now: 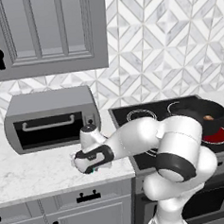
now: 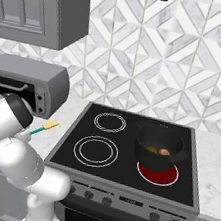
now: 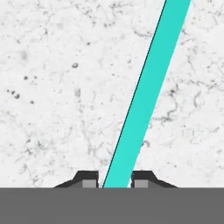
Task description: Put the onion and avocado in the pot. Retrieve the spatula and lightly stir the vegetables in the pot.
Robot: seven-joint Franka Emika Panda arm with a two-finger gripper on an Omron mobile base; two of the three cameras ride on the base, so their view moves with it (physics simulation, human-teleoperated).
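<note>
Spatula (image 3: 146, 94) handle between gripper (image 3: 115, 180) fingertips, jaws narrowed against it, over marble counter (image 3: 52, 87)

Behind my counter the backsplash wall (image 2: 157, 54) is white-grey diamond marble tile. Grey panelled upper cabinet (image 1: 47, 33) hangs at left with a black handle. White speckled marble countertop (image 1: 37, 171) carries a grey toaster oven (image 1: 50, 118), dark window, pale handle bar. Black glass cooktop (image 2: 120, 154) beside it, white rings, one ring glowing red. Grey drawers (image 1: 87, 198) below with black pulls. Knobs (image 2: 89, 194) along the stove front.
</note>
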